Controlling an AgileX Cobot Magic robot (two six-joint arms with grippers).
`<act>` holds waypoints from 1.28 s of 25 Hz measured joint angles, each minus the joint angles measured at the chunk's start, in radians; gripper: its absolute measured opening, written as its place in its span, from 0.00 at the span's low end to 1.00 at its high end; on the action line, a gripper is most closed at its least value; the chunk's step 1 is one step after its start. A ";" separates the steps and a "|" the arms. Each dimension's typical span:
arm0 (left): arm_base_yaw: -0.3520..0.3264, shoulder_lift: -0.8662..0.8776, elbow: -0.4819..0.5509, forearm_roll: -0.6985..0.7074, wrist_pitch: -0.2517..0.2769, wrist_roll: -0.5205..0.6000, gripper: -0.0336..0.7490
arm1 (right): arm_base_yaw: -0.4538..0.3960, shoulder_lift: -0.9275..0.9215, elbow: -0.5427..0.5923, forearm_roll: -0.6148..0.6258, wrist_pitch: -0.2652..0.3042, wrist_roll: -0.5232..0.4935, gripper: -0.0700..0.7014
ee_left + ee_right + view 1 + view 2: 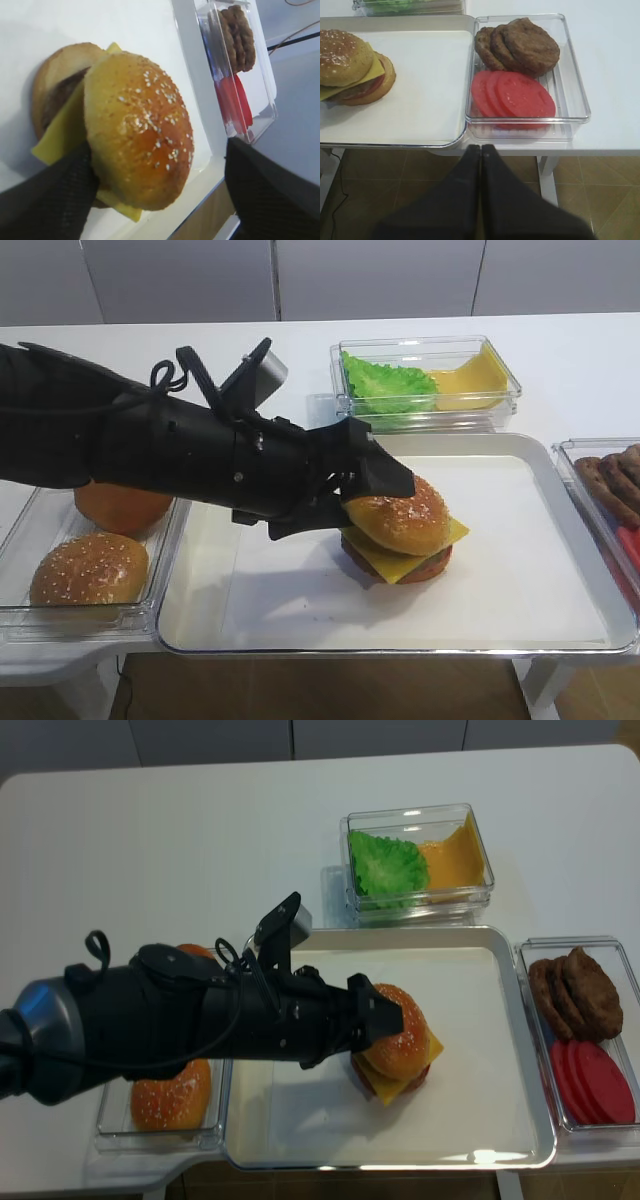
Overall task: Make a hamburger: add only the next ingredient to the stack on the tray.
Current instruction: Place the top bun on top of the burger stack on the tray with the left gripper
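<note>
The seeded bun (398, 513) sits on the cheese (452, 536) of the stack (420, 562) in the middle of the tray (560, 540), tilted and offset toward the left. The left claw (160, 185) straddles it with fingers (60, 195) spread wide; the wrist view shows one finger against the bun's side and the other standing clear. Whether that touch carries any load cannot be told. The right claw (481, 150) hangs off the near edge of the tabletop (600, 65), jaws pressed together, holding nothing.

Judgement: placement appears made, release in hand. Risks from here:
- The bun overhangs the stack on one side; a withdrawal that drags the touching finger could slide it off the cheese or tip it onto the tray.
- The cheese lies askew and could shift with the bun.
- A low retreat toward the left could clip the bun tub (150, 615) by the tray.

A straight lift clear is advisable before any sideways travel.
</note>
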 joint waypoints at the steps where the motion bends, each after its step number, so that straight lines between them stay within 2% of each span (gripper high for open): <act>1: 0.000 0.000 0.000 0.000 0.009 -0.002 0.78 | 0.000 0.000 0.000 0.000 0.000 0.000 0.08; 4: 0.000 0.000 0.000 0.014 0.027 -0.008 0.78 | 0.000 0.000 0.000 0.000 0.000 0.000 0.08; 11: 0.000 0.000 0.000 0.153 0.029 -0.098 0.78 | 0.000 0.000 0.000 0.000 0.000 0.000 0.09; 18: 0.000 0.000 0.000 0.172 0.017 -0.134 0.78 | 0.000 0.000 0.000 0.000 0.000 0.000 0.08; 24: 0.000 0.000 0.000 0.243 -0.009 -0.193 0.78 | 0.000 0.000 0.000 0.000 0.000 0.000 0.08; 32: 0.000 0.000 0.000 0.264 -0.002 -0.217 0.78 | 0.000 0.000 0.000 0.000 0.000 -0.006 0.09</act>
